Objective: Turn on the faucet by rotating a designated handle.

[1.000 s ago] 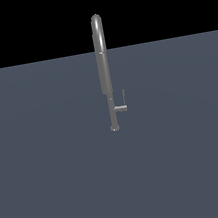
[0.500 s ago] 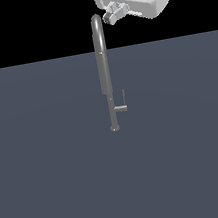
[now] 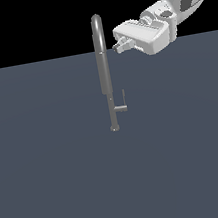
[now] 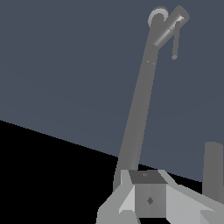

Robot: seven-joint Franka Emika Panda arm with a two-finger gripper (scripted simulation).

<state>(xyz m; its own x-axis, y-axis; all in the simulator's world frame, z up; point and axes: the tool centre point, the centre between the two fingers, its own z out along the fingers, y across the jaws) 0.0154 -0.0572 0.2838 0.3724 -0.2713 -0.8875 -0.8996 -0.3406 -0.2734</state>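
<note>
Hand: my hand hangs up beside the arched top of the faucet, on the exterior view's right, gripping nothing; its fingertips sit close together, but I cannot tell whether they are fully closed.
Hand's look: white, blocky and smooth, with short grey tips pointing toward the spout.
Faucet: the faucet stands upright on the desk, its arched top slightly aside from my hand, not touching it.
Faucet's shape: tall slim grey metal, arched at the top, a thicker sleeve above, a thin stem below, a small round base.
Handle: the handle is a thin grey lever standing upright at the end of a short horizontal stub off the lower stem, on the exterior view's right.
Desk: flat, matte, slate-blue, without texture.
</note>
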